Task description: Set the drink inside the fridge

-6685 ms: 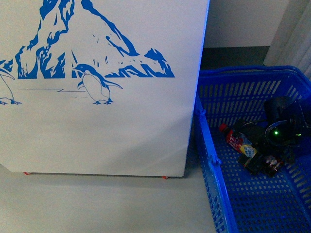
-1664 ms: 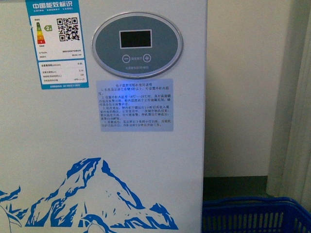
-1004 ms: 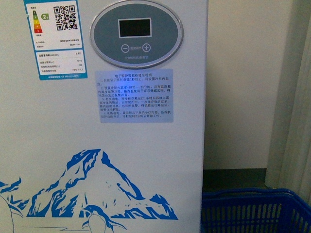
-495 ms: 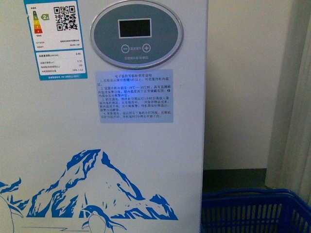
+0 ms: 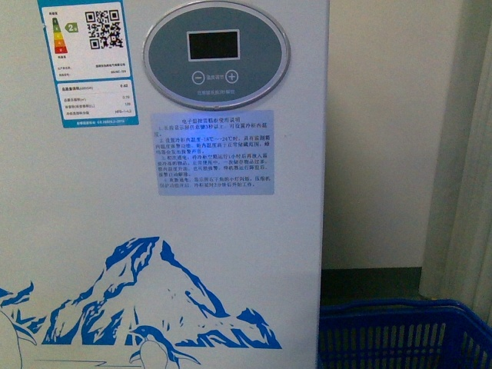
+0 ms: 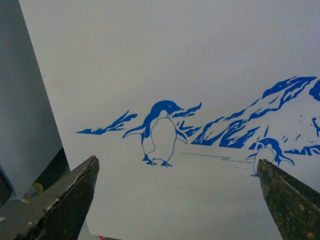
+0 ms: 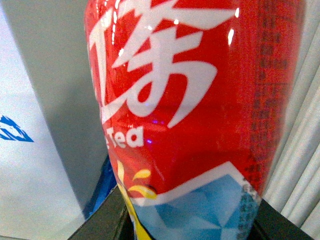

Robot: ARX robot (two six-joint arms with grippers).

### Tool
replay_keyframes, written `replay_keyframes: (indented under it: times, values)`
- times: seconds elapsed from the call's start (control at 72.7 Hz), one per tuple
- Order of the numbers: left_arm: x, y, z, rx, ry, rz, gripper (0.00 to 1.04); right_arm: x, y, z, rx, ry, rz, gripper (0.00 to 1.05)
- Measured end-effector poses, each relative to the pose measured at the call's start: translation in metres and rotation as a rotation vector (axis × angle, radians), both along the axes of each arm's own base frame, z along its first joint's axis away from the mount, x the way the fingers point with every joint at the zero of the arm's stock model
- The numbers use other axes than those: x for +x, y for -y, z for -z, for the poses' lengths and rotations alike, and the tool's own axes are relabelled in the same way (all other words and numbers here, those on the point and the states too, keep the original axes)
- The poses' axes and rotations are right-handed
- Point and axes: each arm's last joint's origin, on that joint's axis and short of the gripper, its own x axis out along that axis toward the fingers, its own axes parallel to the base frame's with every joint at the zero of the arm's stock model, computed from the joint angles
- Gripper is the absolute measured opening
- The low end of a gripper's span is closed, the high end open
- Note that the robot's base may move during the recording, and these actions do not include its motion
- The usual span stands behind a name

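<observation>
Red-labelled drink [image 7: 190, 115] sits clamped in the right gripper [image 7: 192, 222], not yet inside. The left gripper [image 6: 176, 162] hangs spread and empty, probably free for the lid. Beyond stands the fridge [image 5: 231, 254], top edge unseen, with a blue crate [image 5: 400, 338] beside its right corner.
</observation>
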Motion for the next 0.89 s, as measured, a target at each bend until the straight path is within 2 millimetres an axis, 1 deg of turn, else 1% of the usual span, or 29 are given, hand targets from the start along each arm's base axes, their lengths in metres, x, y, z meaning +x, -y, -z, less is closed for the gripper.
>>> replay_keyframes:
  times: [0.894]
  values:
    - [0.0,0.0,0.0,0.0,0.0,0.0,0.97,0.0,0.0,0.0001,0.0,-0.001,0.001,0.37]
